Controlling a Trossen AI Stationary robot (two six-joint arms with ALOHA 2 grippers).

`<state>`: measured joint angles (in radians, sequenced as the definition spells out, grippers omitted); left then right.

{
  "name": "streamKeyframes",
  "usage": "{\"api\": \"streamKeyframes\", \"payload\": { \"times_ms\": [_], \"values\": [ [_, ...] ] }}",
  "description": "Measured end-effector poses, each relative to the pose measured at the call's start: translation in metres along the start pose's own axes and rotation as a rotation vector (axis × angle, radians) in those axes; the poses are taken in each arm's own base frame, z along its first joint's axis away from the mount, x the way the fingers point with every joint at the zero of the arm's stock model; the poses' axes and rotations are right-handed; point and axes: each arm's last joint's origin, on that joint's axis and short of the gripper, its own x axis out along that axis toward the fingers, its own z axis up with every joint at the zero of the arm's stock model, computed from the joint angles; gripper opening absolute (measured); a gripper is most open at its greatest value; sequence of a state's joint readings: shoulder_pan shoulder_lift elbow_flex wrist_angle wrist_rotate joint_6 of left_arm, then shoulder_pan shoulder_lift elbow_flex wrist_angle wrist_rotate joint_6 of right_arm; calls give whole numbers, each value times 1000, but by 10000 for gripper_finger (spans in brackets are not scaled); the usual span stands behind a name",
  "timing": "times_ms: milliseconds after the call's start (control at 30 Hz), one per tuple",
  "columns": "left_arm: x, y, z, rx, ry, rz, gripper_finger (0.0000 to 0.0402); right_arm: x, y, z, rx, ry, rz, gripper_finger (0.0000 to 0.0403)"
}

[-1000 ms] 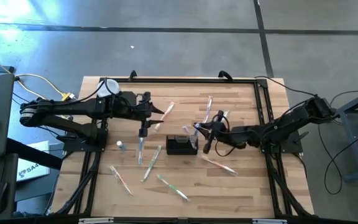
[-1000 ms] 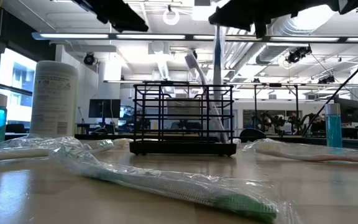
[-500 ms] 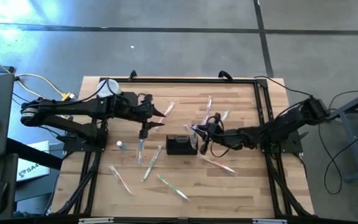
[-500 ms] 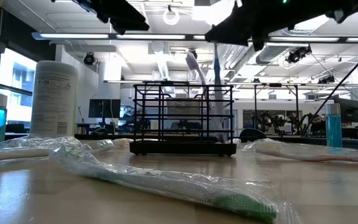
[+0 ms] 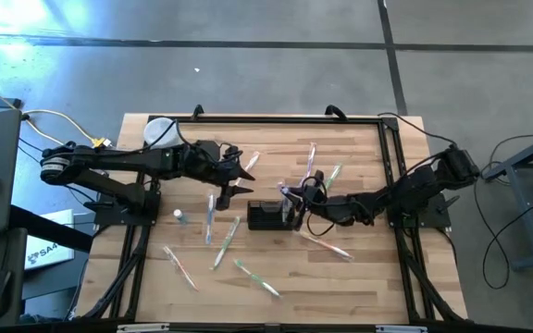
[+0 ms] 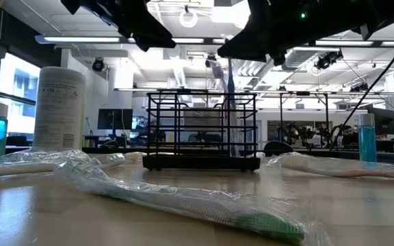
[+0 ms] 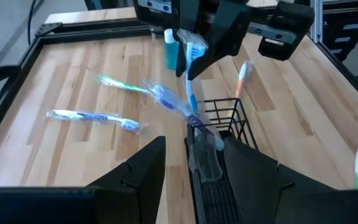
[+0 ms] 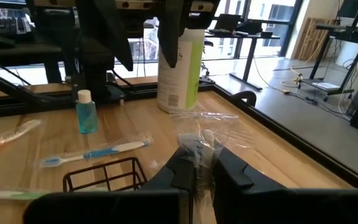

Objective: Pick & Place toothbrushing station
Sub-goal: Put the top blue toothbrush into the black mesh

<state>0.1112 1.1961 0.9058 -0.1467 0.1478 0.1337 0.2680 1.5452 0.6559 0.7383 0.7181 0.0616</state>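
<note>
The toothbrushing station, a black wire caddy (image 5: 268,216), stands mid-table; it also shows in the low view (image 6: 200,130) and the left wrist view (image 7: 224,118). My right gripper (image 5: 292,196) is above the caddy's right end, shut on a wrapped blue toothbrush (image 6: 229,102). Another wrapped toothbrush (image 7: 166,99) leans out of the caddy. My left gripper (image 5: 243,174) is open and empty, just left of the caddy and level with its far side; its fingers (image 7: 142,171) point toward the caddy. My right gripper pinches the wrapped toothbrush by its upper, head end (image 7: 191,46) between its two fingers (image 8: 182,165), wrapper and all. The brush hangs upright below the fingers. Its lower end (image 6: 230,143) is inside the caddy; whether it touches the bottom cannot be told.
Several wrapped toothbrushes lie scattered on the wooden table, one close to the low camera (image 6: 183,201). A white cylindrical container (image 5: 160,129) stands at the far left corner. A small blue bottle (image 5: 180,215) stands left of the caddy. A black rail frames the table (image 5: 391,157).
My right gripper has moved toward the table's left, over the caddy, carrying the toothbrush, which now stands upright within the caddy's wires. My left gripper has moved toward the table's right, nearer the caddy.
</note>
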Motion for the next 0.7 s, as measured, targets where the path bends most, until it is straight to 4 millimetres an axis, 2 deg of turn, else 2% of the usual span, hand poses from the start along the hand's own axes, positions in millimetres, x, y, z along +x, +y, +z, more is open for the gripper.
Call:
{"api": "streamKeyframes", "payload": {
  "times_ms": [333,700],
  "values": [
    [0,0,0,-8,3,0,163,0,-1,-4,17,34,-16,19],
    [12,1,-2,-11,0,-29,163,0,-1,-7,50,55,-19,20]
  ]
}}
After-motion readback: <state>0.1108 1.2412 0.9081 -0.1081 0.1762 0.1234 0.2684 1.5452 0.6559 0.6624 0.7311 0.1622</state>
